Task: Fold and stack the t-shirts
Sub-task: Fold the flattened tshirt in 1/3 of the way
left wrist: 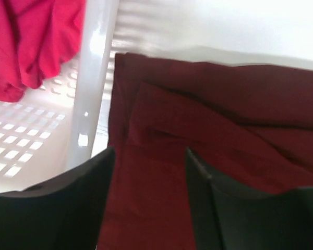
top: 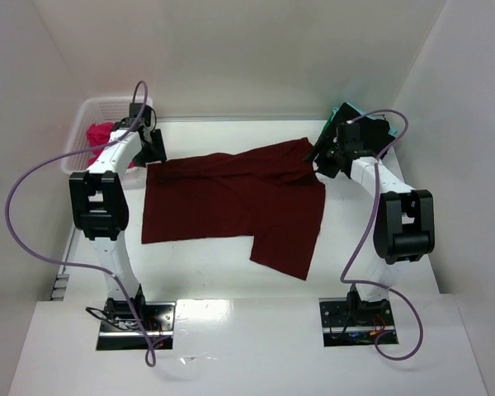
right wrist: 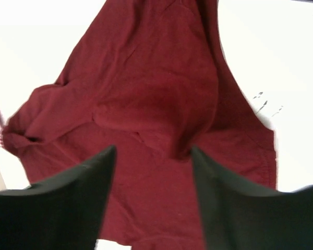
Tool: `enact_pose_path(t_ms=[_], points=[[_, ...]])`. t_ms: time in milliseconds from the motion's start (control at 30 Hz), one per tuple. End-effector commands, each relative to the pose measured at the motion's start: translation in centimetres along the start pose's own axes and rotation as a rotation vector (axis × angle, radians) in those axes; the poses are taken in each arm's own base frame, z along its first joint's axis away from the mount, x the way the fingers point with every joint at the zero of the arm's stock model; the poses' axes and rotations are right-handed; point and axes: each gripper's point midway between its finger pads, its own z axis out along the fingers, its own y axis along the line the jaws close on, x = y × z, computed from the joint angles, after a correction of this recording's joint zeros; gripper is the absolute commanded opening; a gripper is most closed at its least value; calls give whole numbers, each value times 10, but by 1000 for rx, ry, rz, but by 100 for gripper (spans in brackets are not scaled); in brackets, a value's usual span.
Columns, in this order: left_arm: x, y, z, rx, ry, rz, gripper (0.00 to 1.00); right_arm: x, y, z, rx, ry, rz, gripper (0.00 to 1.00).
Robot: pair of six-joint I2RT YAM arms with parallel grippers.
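A dark maroon t-shirt (top: 231, 198) lies spread on the white table, with one part hanging toward the front right. My left gripper (top: 153, 153) hovers over the shirt's far left corner, beside the basket. In the left wrist view its jaws (left wrist: 150, 153) stand apart, with maroon cloth (left wrist: 224, 104) lying below and between them. My right gripper (top: 318, 161) is at the shirt's far right corner. Its jaws (right wrist: 153, 151) are also apart over the maroon cloth (right wrist: 146, 78). A bright pink t-shirt (top: 99, 136) (left wrist: 31, 41) sits in the basket. A teal t-shirt (top: 346, 111) peeks out behind the right arm.
The white lattice basket (top: 82, 115) (left wrist: 94, 78) stands at the far left corner, touching the maroon shirt's edge. White walls close in the table at the back and on both sides. Purple cables loop out from both arms.
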Motion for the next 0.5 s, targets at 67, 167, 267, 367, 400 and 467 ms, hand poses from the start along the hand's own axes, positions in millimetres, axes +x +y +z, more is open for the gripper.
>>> enact_pose_path(t_ms=[67, 167, 267, 367, 400, 467], points=[[-31, -24, -41, 161, -106, -21, 73, -34, 18, -11, -38, -101, -31, 86], [-33, -34, -42, 206, -108, -14, 78, -31, 22, -5, -57, -68, -34, 95], [-28, -47, -37, 238, -89, 14, 78, -24, 20, -1, -62, -43, -31, 98], [-28, -65, -31, 247, -96, 56, 78, -21, 20, -1, -68, -31, -31, 97], [-28, -68, -25, 234, -99, 68, 78, -20, 23, -1, -86, -26, -37, 95], [-28, -74, -16, 212, -101, 88, 77, -22, 28, 0, -112, -26, -46, 92]])
